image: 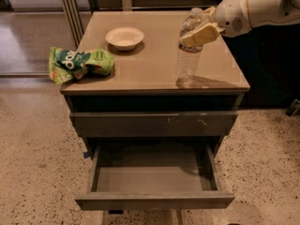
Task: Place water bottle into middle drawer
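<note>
The water bottle [188,62], clear with a white cap, is held upright just above the right front edge of the cabinet top [145,67]. My gripper [198,28] reaches in from the right, and its beige fingers [202,33] are closed around the bottle's upper half. The middle drawer [152,178] is pulled open below, with a plain front and nothing inside it. It lies lower than the bottle and to its left.
A green chip bag [79,62] lies at the cabinet top's left front edge. A white bowl [124,36] sits behind it toward the middle. A closed drawer front with small white scratches [154,123] is above the open drawer. Speckled floor surrounds the cabinet.
</note>
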`<state>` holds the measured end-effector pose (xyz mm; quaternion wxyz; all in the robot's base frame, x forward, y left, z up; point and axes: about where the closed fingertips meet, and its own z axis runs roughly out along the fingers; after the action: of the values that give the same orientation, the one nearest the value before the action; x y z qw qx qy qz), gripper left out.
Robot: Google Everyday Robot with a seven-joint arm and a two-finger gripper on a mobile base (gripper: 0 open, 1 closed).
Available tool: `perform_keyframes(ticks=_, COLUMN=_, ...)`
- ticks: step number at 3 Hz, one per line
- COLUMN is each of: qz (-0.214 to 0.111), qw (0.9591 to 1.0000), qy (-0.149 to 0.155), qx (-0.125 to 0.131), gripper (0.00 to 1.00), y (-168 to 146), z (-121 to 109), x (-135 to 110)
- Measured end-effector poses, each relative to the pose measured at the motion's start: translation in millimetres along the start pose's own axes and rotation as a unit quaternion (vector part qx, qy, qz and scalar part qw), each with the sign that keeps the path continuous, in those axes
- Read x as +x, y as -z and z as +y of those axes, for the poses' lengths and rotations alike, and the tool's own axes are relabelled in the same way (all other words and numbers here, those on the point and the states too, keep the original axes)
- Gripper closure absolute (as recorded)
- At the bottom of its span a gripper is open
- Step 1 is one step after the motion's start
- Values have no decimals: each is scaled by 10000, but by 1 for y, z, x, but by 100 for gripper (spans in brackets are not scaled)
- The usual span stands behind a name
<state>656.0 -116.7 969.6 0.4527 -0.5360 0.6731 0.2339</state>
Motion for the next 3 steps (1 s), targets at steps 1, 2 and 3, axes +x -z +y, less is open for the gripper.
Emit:
perform_keyframes(ticks=1, qz=-273, qw=9986, qy=157, qx=-429, gripper=100, y=20, z=36, x=-21)
perform_keyframes(ticks=2, qz=-271, qw=9985, qy=147, qx=-442, gripper=100, y=20, z=38, x=-20)
perform_keyframes(ticks=3, qz=-245, qw=9978, qy=8, qx=-620, gripper=100, y=13, z=72, x=-4)
